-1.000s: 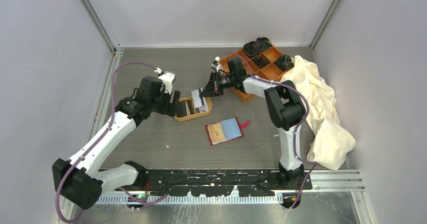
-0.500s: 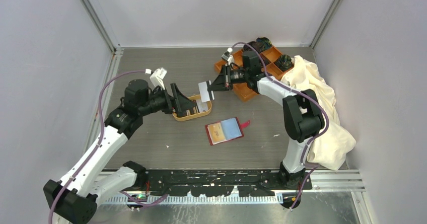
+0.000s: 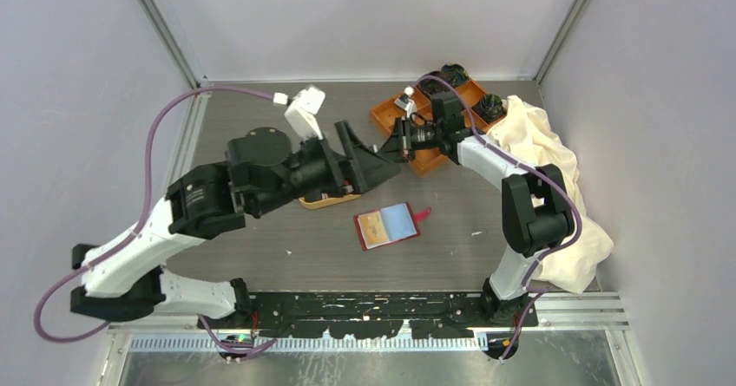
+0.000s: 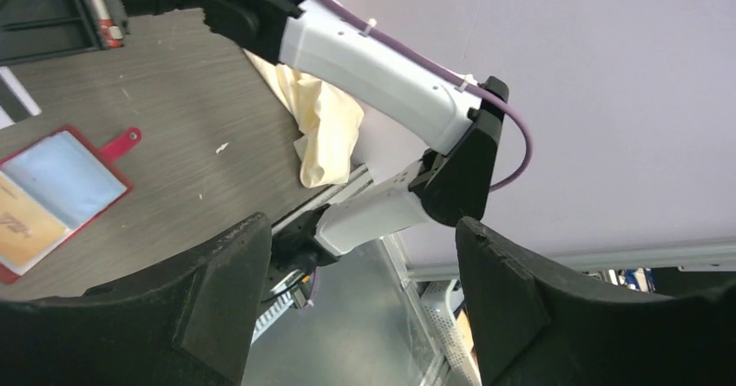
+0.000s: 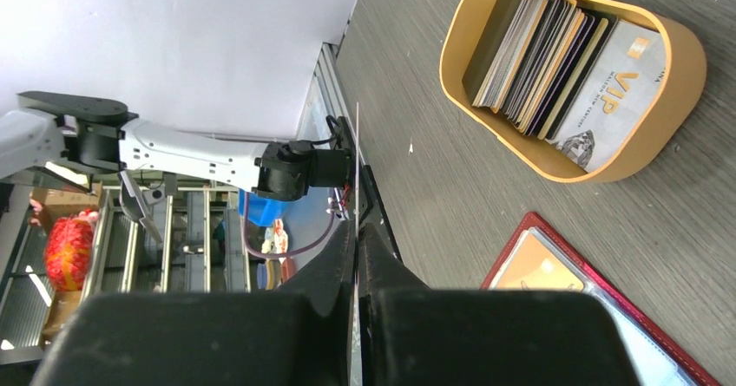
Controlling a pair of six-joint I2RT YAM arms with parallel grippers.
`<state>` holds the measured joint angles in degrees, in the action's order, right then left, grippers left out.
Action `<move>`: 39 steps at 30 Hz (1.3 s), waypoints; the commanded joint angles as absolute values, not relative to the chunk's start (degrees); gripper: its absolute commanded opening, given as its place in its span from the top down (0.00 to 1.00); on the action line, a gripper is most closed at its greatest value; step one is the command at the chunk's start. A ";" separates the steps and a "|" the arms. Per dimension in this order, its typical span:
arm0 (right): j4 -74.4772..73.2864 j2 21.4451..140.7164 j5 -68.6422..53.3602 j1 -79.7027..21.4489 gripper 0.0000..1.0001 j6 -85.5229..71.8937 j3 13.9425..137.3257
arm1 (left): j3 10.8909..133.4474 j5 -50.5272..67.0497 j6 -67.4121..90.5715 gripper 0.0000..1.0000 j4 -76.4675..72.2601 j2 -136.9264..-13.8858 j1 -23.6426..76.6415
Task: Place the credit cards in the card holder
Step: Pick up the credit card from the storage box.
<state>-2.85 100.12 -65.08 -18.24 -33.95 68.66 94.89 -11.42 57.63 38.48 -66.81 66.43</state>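
Note:
The card holder [image 3: 388, 225] is a red wallet lying open on the table, blue lining up, with a tan card in its left pocket. It also shows in the left wrist view [image 4: 52, 195] and the right wrist view [image 5: 599, 308]. Several credit cards [image 5: 542, 52] stand in the oval tan dish [image 5: 668, 91]. My right gripper [image 5: 357, 230] is shut on a thin pale card [image 5: 357, 160], seen edge-on and held in the air near the dish. My left gripper [image 4: 364, 308] is open and empty, raised high; in the top view it [image 3: 380, 162] hides most of the dish.
An orange compartment tray [image 3: 408, 119] with dark items stands at the back right. A crumpled cream cloth [image 3: 555, 186] lies along the right side and also shows in the left wrist view [image 4: 325, 130]. Grey walls enclose the table.
My left arm has lifted and swung right, its open gripper now over the dish. My right gripper has drawn back to the right with the card in it.

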 commanded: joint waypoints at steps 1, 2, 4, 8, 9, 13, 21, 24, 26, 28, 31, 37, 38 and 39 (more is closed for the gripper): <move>-3.89 96.70 -66.57 -17.76 0.99 -30.85 69.29 | 107.76 -32.15 58.40 0.22 50.20 -76.83 75.15; -4.42 96.68 -66.68 -17.58 0.99 -30.41 69.48 | 110.61 -32.83 57.91 0.22 50.75 -78.70 76.42; -5.65 96.67 -66.69 -17.39 0.99 -29.43 69.82 | 114.34 -33.59 56.83 0.22 50.96 -81.04 78.01; -6.15 96.83 -66.84 -16.85 0.99 -28.74 69.87 | 116.20 -34.28 54.98 0.22 48.33 -82.13 79.32; -6.23 96.92 -66.94 -16.80 0.99 -28.66 69.87 | 116.24 -34.42 54.60 0.22 47.50 -82.22 79.58; -6.41 97.12 -67.13 -16.68 0.99 -28.65 69.87 | 118.03 -36.32 54.02 0.22 47.16 -82.89 81.11; -7.91 94.42 -67.49 -16.69 0.99 -26.50 67.73 | 112.39 -35.50 52.04 0.22 42.62 -81.27 81.66; -9.49 92.91 -67.59 -16.65 0.98 -23.91 65.81 | 97.12 -35.71 46.51 0.14 31.96 -75.06 81.02; -9.41 91.58 -67.59 -16.69 0.98 -22.39 64.26 | 82.52 -33.96 42.23 0.08 19.17 -67.86 79.19; -8.80 90.44 -67.70 -16.68 0.98 -21.76 63.07 | 63.30 -25.51 37.10 0.06 3.78 -59.33 75.57; -6.73 89.53 -68.23 -16.69 0.98 -22.28 61.80 | 43.48 -11.44 40.85 0.11 -16.30 -50.26 67.03; -6.62 91.67 -69.16 -16.65 0.98 -21.72 61.68 | 30.17 3.43 47.02 0.17 -31.30 -54.40 55.29; -7.50 91.89 -69.15 -16.69 0.98 -20.75 61.88 | 28.34 4.76 47.56 0.18 -34.67 -55.89 53.78; -8.88 92.12 -69.05 -16.71 0.98 -19.50 62.21 | 26.23 6.31 48.56 0.18 -38.60 -57.53 51.80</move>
<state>-8.91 92.25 -67.31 -16.80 -23.22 61.14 30.30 -4.91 45.91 -14.92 -54.08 55.83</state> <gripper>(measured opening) 0.063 0.828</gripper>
